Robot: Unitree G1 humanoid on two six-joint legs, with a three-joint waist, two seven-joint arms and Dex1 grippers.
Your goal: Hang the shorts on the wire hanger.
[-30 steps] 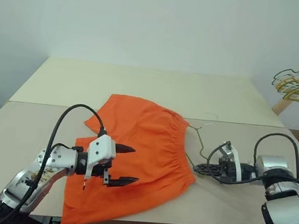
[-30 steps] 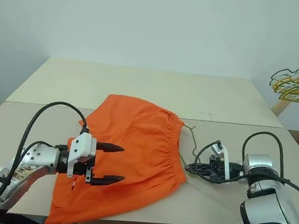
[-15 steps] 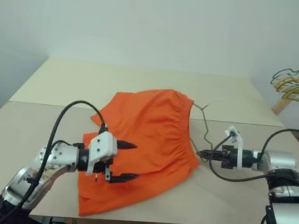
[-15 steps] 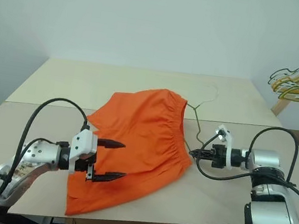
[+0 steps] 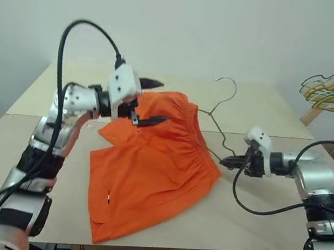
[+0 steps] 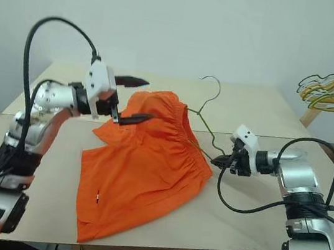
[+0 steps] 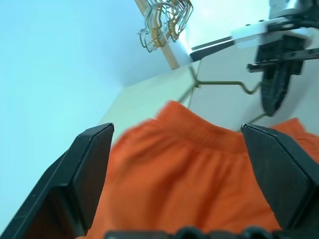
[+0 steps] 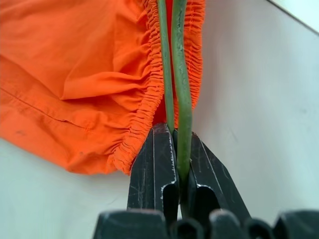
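The right claw (image 8: 172, 164) is clamping the wire hanger (image 6: 203, 115) at its near corner, the shorts (image 6: 141, 171) draping just beyond across the desk (image 5: 248, 212). Farther off, the left claw (image 5: 151, 102) is hovering wide apart over the waistband (gripping nothing). Unsupported fabric could slide off the tilting wire.

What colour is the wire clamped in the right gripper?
Dull green; the wire hanger shows best in the right wrist view.

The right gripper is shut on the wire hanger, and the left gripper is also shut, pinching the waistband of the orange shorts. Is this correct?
Not fully. The right gripper is shut on the wire hanger, but the left gripper is open: the left wrist view shows its fingers spread wide apart, holding nothing, with the shorts beyond them.
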